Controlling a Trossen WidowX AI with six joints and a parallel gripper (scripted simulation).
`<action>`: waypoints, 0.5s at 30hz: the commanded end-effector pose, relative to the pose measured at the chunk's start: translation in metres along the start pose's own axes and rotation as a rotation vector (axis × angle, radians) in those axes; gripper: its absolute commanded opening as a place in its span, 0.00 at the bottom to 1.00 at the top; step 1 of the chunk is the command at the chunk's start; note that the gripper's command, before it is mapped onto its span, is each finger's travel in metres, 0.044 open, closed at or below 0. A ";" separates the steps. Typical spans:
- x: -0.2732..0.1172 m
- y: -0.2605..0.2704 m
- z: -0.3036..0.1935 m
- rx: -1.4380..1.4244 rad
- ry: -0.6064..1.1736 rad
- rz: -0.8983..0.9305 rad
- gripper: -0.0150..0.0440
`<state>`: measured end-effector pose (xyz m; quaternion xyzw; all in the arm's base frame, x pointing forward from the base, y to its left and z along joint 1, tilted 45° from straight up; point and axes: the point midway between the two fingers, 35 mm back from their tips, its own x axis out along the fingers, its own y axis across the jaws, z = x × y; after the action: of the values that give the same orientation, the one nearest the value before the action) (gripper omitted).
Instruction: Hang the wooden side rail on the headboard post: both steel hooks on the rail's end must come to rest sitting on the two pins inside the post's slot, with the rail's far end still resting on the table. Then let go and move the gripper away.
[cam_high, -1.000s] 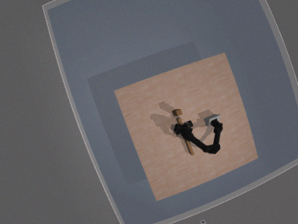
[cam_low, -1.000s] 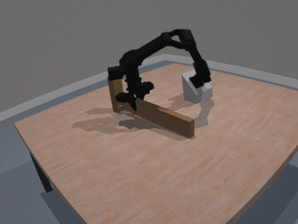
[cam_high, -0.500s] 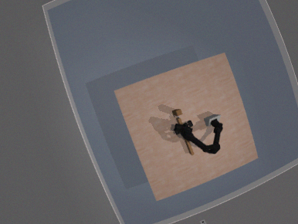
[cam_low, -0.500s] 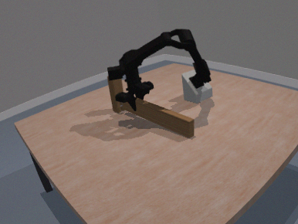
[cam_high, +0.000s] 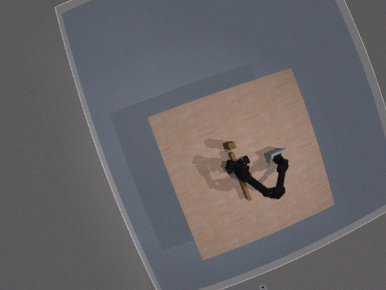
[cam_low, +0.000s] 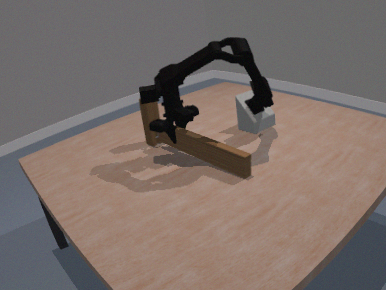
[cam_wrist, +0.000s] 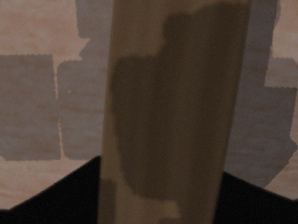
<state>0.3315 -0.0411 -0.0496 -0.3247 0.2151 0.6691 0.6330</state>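
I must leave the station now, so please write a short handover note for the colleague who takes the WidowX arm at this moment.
Gripper: shut on the wooden rail, nearer its post end.
Rail: hooked end towards the headboard post; far end low, at or near the table.
Done: rail grasped and lined up roughly with the post.
Unclear: whether the hooks sit on the pins.
Left: confirm or finish seating, release, move the gripper away.
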 end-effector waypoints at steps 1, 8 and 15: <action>-0.002 0.001 -0.004 -0.003 0.007 -0.005 0.25; -0.002 0.001 -0.005 -0.003 0.007 -0.005 0.25; -0.003 0.000 -0.005 -0.003 0.007 -0.005 0.25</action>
<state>0.3307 -0.0415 -0.0514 -0.3232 0.2154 0.6697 0.6330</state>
